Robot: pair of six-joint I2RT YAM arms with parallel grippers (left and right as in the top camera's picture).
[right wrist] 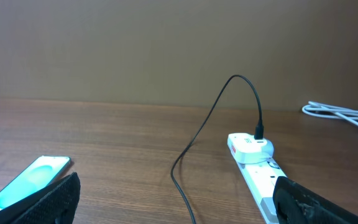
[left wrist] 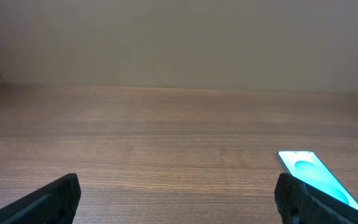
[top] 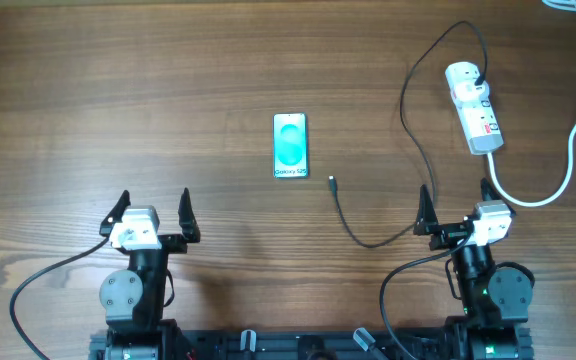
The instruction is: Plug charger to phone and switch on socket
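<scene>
The phone (top: 290, 146) lies flat mid-table with its cyan screen lit; its corner also shows in the left wrist view (left wrist: 316, 177) and the right wrist view (right wrist: 23, 183). The charger cable (top: 408, 100) runs from the socket (top: 474, 121) in a loop, and its small plug tip (top: 332, 182) lies loose on the wood just right of the phone. In the right wrist view the cable (right wrist: 194, 140) rises from an adapter on the socket (right wrist: 257, 165). My left gripper (top: 152, 207) stands open near the front left. My right gripper (top: 455, 193) stands open beside the cable, holding nothing.
A thick white cord (top: 568, 150) curves from the socket's near end up to the far right corner, seen again as the white cord (right wrist: 344, 115) in the right wrist view. A wall stands behind the table's far edge (left wrist: 179, 87).
</scene>
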